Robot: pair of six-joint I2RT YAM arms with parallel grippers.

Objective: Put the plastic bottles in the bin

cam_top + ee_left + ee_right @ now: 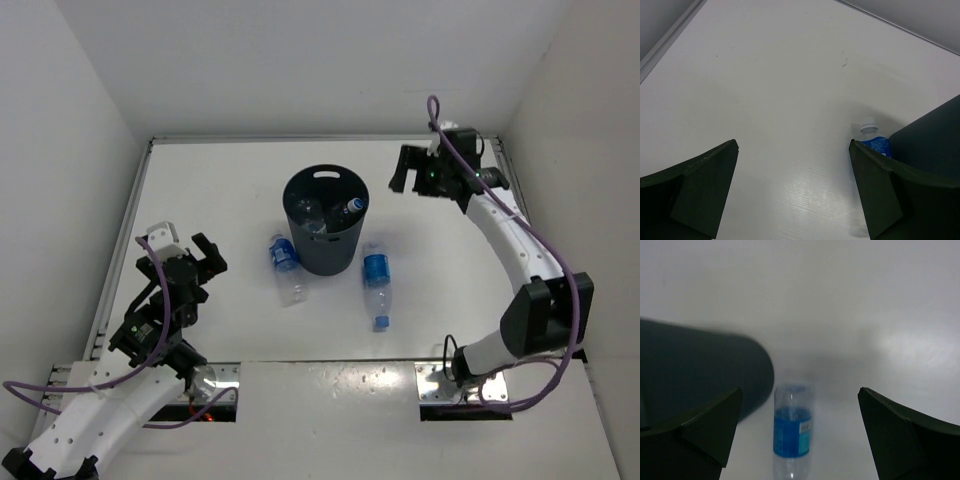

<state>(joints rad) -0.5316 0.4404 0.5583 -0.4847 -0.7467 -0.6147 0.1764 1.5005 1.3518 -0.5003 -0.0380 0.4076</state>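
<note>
Bolted at the near edge of a white table [220, 190], the left arm [100, 410] and the right arm [515, 245] reach out over it. At the left side, the left gripper [793, 145] hovers above bare tabletop, its jaws spread wide and holding nothing. Over the far right of the table, the right gripper [800, 391] hangs with jaws equally wide apart and empty.

Between them, near the centre, the bin [325, 255] stands upright. Two plastic bottles [312, 213] show inside it. A third bottle [285, 265] lies on its side just beside the bin's left. A fourth bottle [376, 285] lies just beside its right, cap toward the arms.
</note>
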